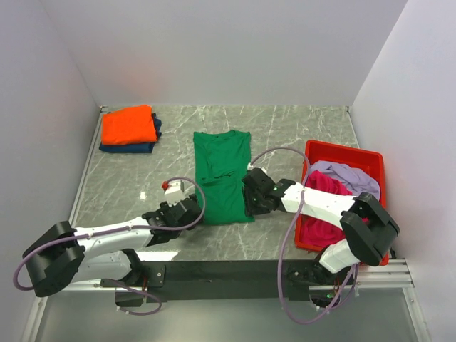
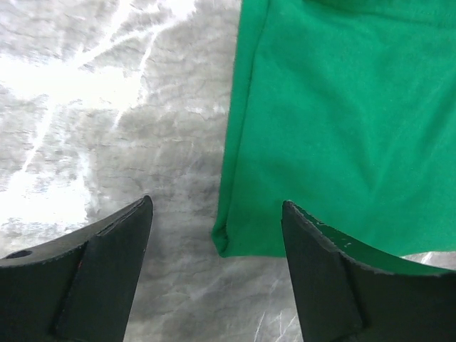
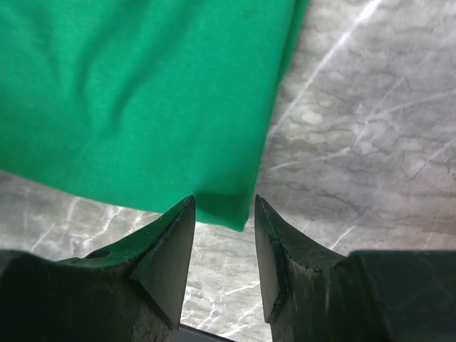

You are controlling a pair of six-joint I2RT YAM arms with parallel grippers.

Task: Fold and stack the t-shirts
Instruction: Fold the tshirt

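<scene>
The green t-shirt (image 1: 222, 178) lies flat at the middle of the surface (image 1: 128, 185). The left gripper (image 2: 216, 206) is spread astride its near-left corner. The right gripper (image 3: 224, 203) stands parted at the near-right corner, pinching nothing. Probable step: hem grasp. Next, pinch both corners together and carry the hem to the far end.

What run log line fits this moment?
left gripper: open, at green t-shirt hem corner | right gripper: open, at other hem corner

Bright even light, with white glare on the marble table (image 2: 64, 78) in the left wrist view.
</scene>
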